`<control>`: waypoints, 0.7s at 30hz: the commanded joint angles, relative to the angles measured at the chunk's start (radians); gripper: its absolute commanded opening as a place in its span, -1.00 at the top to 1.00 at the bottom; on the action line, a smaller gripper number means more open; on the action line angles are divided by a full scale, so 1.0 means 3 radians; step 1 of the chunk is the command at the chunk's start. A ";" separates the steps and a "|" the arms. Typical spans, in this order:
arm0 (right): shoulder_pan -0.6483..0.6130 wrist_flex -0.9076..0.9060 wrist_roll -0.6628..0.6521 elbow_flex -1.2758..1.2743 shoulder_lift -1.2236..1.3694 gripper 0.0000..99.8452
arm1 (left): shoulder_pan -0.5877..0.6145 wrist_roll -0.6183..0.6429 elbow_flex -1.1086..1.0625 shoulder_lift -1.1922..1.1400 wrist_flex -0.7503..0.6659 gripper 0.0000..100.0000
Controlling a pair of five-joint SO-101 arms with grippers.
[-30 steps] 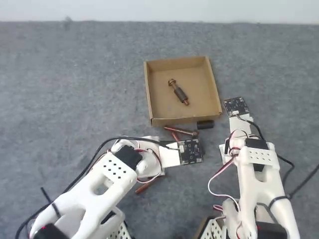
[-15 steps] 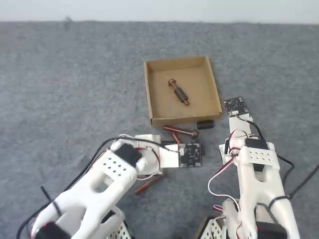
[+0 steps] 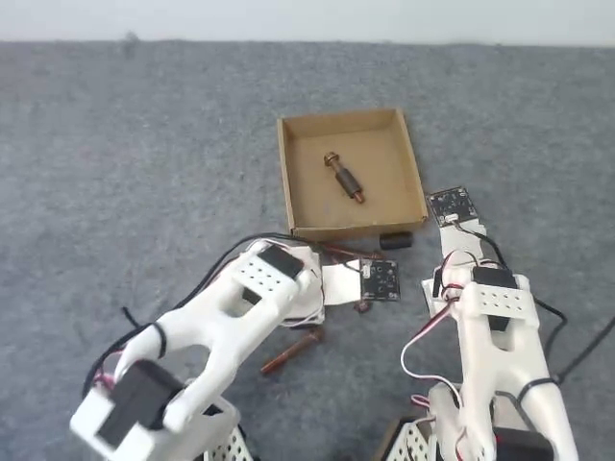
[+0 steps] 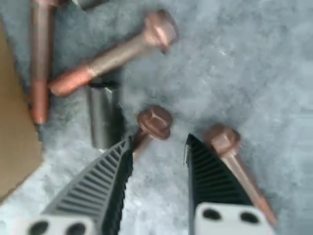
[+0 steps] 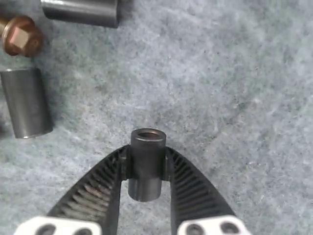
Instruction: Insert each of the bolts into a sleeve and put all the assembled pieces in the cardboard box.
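A shallow brown cardboard box (image 3: pixel 356 230) is sitting on the grey carpeted table (image 3: pixel 144 144), toward 12 o'clock from both arms in the high view. One copper bolt already fitted with a dark sleeve (image 3: pixel 343 178) is lying near the middle of the box floor.

The white left arm (image 3: pixel 240 317) is pointing toward 2 o'clock, and its wrist is ending just below the box's 6 o'clock wall. The left gripper (image 4: pixel 159 144) is standing open and empty, with its black ribbed fingers straddling a copper hex-headed bolt (image 4: pixel 154 122) on the carpet. Whether either finger is touching the bolt cannot be told. A short dark grey metal sleeve (image 4: pixel 102 115) is lying just beside that bolt. A second copper bolt (image 4: pixel 117 54) is lying near it.

In the high view a lone copper bolt (image 3: pixel 293 351) is lying at 7 o'clock from the left wrist. A black cylindrical sleeve (image 3: pixel 396 240) is resting against the box's 5 o'clock corner.

The white right arm (image 3: pixel 490 317) is pointing toward 12 o'clock, beside the box's 4 o'clock corner. The right gripper (image 5: pixel 146 155) is clamping an upright dark tubular sleeve (image 5: pixel 146 171) between its fingers, with the open bore facing the camera. A loose grey sleeve (image 5: pixel 27 103) and a copper bolt head (image 5: pixel 19 36) are lying on the carpet nearby.
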State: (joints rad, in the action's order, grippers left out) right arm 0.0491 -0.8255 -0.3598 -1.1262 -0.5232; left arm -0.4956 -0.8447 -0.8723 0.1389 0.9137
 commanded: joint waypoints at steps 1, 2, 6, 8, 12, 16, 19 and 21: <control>0.0018 0.0049 -0.0046 0.0015 -0.0166 0.99 | 0.0010 -0.0031 0.0151 -0.0082 -0.0087 0.67; 0.0018 0.0049 -0.0046 0.0015 -0.0166 0.99 | 0.0010 -0.0031 0.0156 -0.0082 -0.0087 0.67; 0.0018 0.0049 -0.0046 0.0015 -0.0166 0.99 | -0.0005 -0.0026 0.0151 -0.0082 -0.0087 0.71; 0.0018 0.0054 -0.0046 0.0015 -0.0166 0.99 | -0.0010 -0.0020 0.0151 -0.0082 -0.0087 0.79; 0.0018 0.0064 -0.0046 0.0015 -0.0166 0.99 | -0.0010 -0.0020 0.0161 -0.0092 0.0026 0.91; 0.0018 0.0064 -0.0036 0.0015 -0.0166 0.99 | -0.0010 0.0056 0.0161 -0.0087 0.0051 0.98; 0.0018 0.0069 -0.0031 0.0015 -0.0166 0.99 | 0.0000 0.0373 0.0161 -0.0087 0.0036 0.98; 0.0018 0.0069 -0.0031 0.0015 -0.0166 0.99 | 0.0005 0.0552 0.0166 -0.0082 0.0046 0.98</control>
State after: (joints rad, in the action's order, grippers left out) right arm 0.0491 -0.8255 -0.3598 -1.1262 -0.5232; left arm -0.4987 -0.7572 -0.8646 0.1112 0.9198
